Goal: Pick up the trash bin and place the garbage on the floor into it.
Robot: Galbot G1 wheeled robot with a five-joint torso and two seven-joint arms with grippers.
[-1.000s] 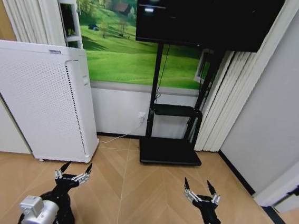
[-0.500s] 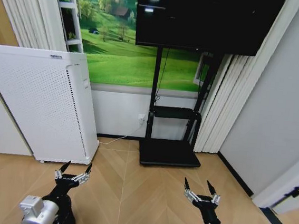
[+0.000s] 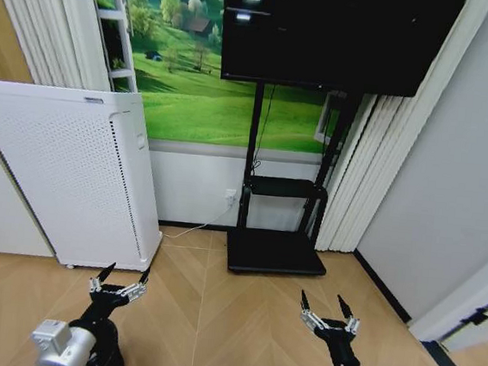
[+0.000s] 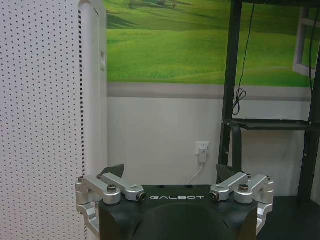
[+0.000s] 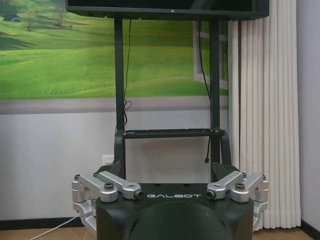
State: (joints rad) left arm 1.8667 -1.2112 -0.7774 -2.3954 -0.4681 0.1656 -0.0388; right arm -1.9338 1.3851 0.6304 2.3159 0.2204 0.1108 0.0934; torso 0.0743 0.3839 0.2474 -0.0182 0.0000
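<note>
Black left claw and right claw point forward, spread

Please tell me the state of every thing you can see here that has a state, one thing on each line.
left claw: open, empty, held well above the floor
right claw: open, empty, held well above the floor
TV screen: dark, apparently off, mounted on its stand
TV stand: upright, its shelf bare
air purifier: upright against the wall
wall socket: a white cable is plugged in
curtain: drawn to one side
</note>
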